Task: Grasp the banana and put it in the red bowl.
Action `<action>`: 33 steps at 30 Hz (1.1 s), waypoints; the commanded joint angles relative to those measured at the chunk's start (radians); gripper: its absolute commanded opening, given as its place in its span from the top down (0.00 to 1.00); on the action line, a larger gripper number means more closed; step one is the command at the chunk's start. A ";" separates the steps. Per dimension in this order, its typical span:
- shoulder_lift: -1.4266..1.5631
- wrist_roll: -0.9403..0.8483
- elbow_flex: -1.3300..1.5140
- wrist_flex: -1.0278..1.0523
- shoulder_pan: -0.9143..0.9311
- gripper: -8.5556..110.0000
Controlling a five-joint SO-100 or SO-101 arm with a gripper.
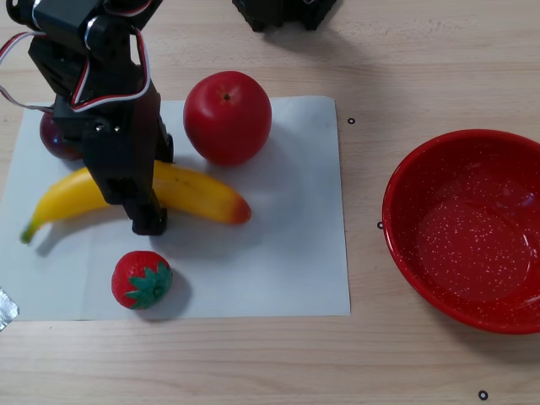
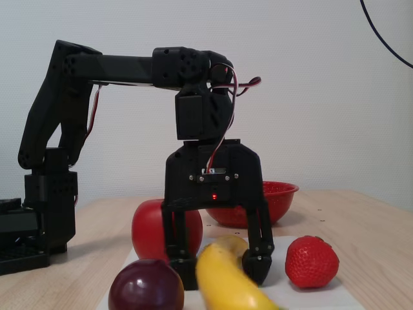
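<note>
Banana [image 1: 194, 192]: long, curved, glossy yellow, green stem tip pointing left in the other view, orange-red end right; lies flat. Red bowl [image 1: 405, 245]: wide, white-speckled, upright, empty, well apart to its right.

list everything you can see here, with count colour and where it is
banana: 1, yellow, on the white sheet, between the end effector's fingers
red bowl: 1, red with white speckles, on bare table right of the sheet in the other view, empty
apple: 1, red, on the sheet beside the banana
strawberry: 1, red with green top, near the sheet's front edge
plum: 1, dark purple, partly hidden behind the arm in the other view
paper sheet: 1, white, on the wooden table
end effector: 1, black, closed around the banana
</note>
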 commanded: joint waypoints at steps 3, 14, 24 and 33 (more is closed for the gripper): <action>0.060 -0.002 -0.080 0.015 -0.002 0.93; 0.071 -0.055 -0.247 0.233 -0.002 0.93; 0.078 -0.106 -0.489 0.462 0.017 0.93; 0.147 -0.135 -0.545 0.494 0.054 0.93</action>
